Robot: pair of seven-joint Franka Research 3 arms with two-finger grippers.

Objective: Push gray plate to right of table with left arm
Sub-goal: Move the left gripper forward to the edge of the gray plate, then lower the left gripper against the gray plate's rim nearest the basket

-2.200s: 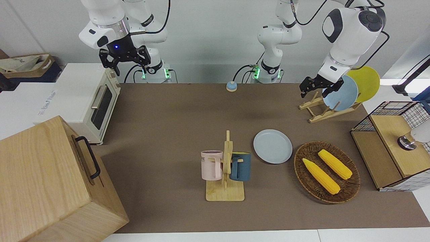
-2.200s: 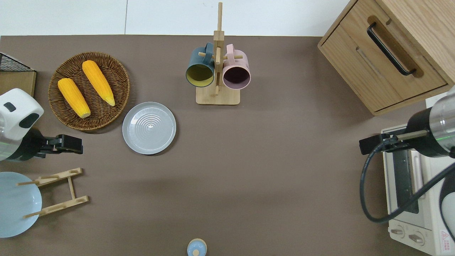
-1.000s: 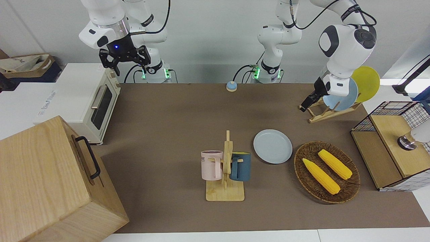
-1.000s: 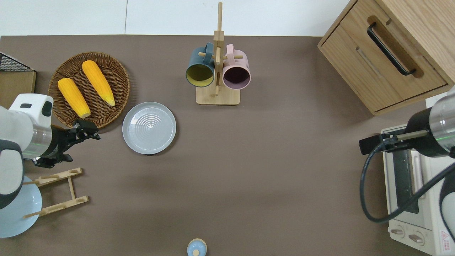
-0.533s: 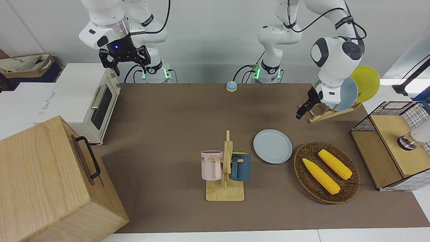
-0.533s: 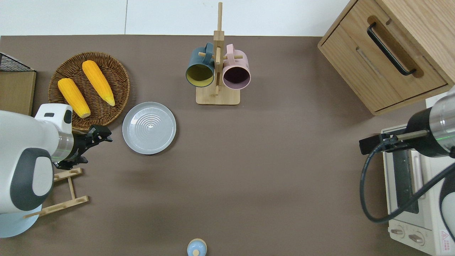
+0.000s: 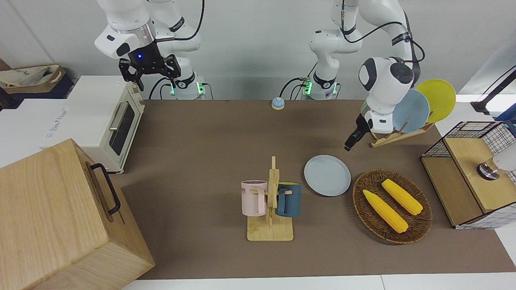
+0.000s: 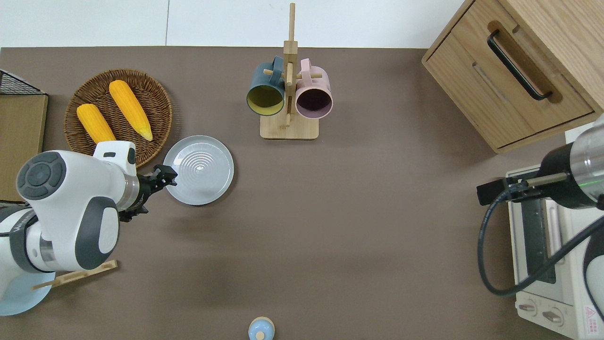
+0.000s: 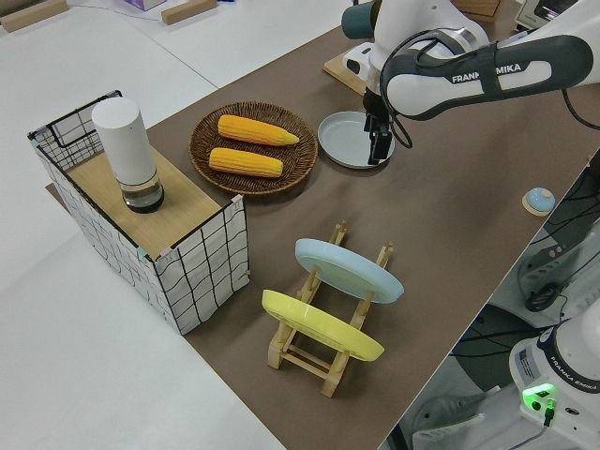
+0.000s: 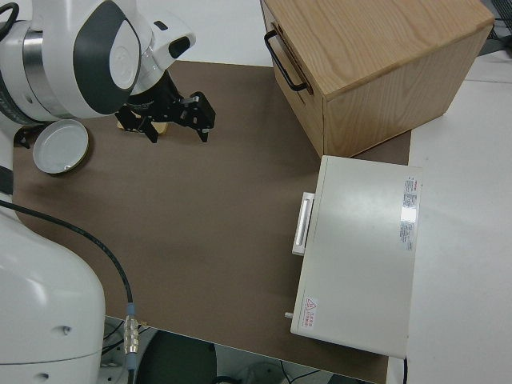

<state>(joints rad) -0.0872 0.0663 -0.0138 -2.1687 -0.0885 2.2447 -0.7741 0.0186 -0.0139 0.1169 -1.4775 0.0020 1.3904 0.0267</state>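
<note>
The gray plate point(image 8: 200, 166) point(image 7: 327, 175) lies flat on the brown table point(image 8: 354, 212), between the mug rack and the wicker basket. My left gripper point(image 8: 167, 175) point(image 7: 348, 146) points down over the plate's rim on the side toward the left arm's end of the table. It also shows in the left side view point(image 9: 378, 150), just at the plate point(image 9: 342, 139). It does not touch the plate yet. My right arm is parked, its gripper point(image 7: 157, 82) point(image 10: 178, 128) open and empty.
A wicker basket point(image 8: 163, 101) with two corn cobs lies beside the plate. The mug rack point(image 8: 289, 130) holds a pink and a dark blue mug. A dish rack point(image 7: 387, 139) holds a sky-blue and a yellow plate. A wooden cabinet point(image 8: 519, 85) and a toaster oven point(image 7: 109, 117) stand at the right arm's end.
My left arm has swung away from the dish rack and lowered its gripper toward the gray plate's rim. The plate has not moved. The right arm is still.
</note>
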